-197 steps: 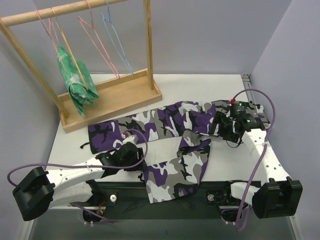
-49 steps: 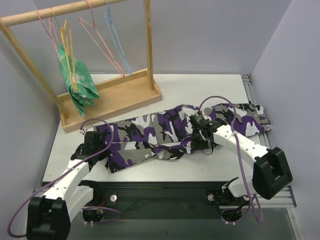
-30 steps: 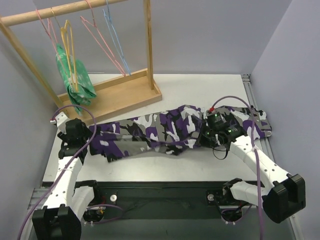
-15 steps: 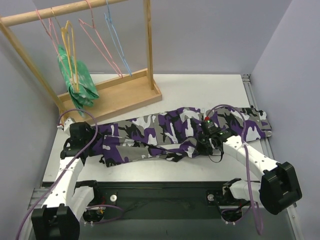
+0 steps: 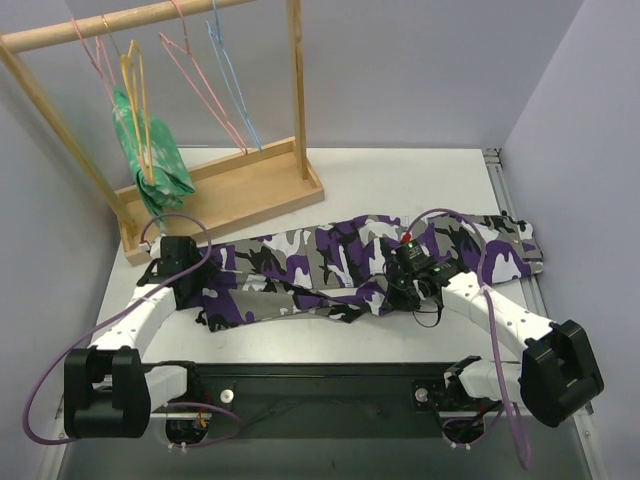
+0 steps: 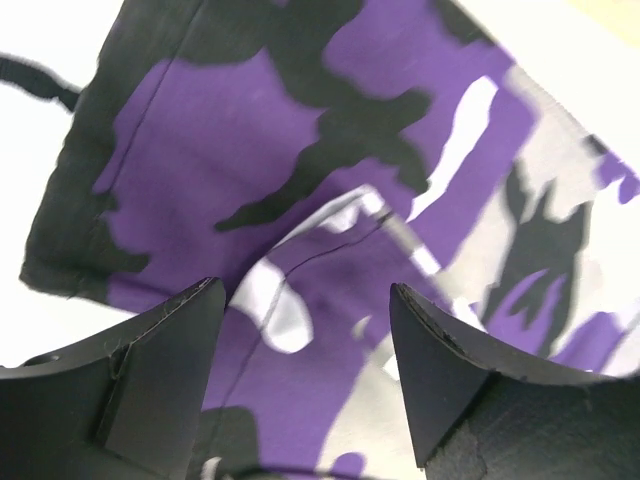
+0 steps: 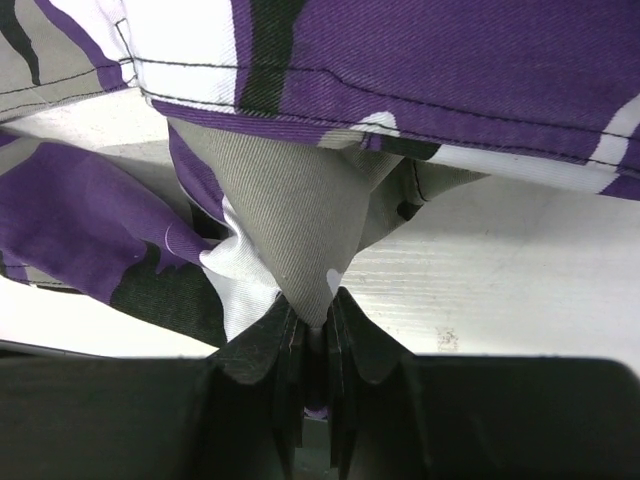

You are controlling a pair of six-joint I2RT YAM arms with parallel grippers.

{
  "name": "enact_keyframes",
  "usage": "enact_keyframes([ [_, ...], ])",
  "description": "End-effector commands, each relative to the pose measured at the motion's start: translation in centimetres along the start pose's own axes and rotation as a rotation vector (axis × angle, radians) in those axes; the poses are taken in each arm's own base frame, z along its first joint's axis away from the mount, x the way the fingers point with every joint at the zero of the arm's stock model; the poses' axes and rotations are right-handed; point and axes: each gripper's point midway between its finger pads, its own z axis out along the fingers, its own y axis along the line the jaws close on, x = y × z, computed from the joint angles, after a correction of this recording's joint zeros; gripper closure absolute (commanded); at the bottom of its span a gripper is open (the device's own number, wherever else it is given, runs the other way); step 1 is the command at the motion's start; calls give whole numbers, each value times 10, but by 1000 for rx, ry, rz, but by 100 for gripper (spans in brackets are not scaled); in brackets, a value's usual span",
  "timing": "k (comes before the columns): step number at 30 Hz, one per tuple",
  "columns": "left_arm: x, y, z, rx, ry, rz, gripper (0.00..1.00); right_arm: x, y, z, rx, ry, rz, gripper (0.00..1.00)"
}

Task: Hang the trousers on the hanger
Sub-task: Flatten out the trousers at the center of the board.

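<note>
Near left edge of table point(image 5: 400, 170), L gripper point(image 6: 302, 300) gapes over trousers point(image 5: 300, 265); R gripper point(image 7: 313, 322) pinches a fold. Best hold taut, grab end squarely.

We see the trousers point(image 5: 330, 250) lying sideways across the table point(image 5: 400, 180) in purple, black, white and grey camouflage. The legs lie doubled along each other, and a grey fold at the near edge is pinched up. The hanger point(image 5: 137, 100) — thin yellow wire — hangs from the wooden rail point(image 5: 60, 33) at back left, well apart from them.
</note>
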Motion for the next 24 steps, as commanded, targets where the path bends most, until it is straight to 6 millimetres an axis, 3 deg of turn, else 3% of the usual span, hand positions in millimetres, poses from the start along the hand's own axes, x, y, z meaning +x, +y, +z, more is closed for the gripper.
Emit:
enact_keyframes([
  [1, -34, -37, -5, 87, -84, -52, 23, 13, -6, 4, 27, 31, -7, 100],
  [6, -48, -46, -9, 85, -113, -48, 23, 19, -10, 6, 35, 42, -12, 100],
  [16, -29, -40, 25, 15, -26, 18, 25, 20, -10, 6, 39, 40, -17, 100],
  [21, -33, -46, 32, 15, -28, 32, 33, 21, -12, 6, 41, 39, -15, 100],
  [24, -30, -47, 38, 14, -8, 48, 44, 22, -13, 7, 43, 40, -16, 100],
])
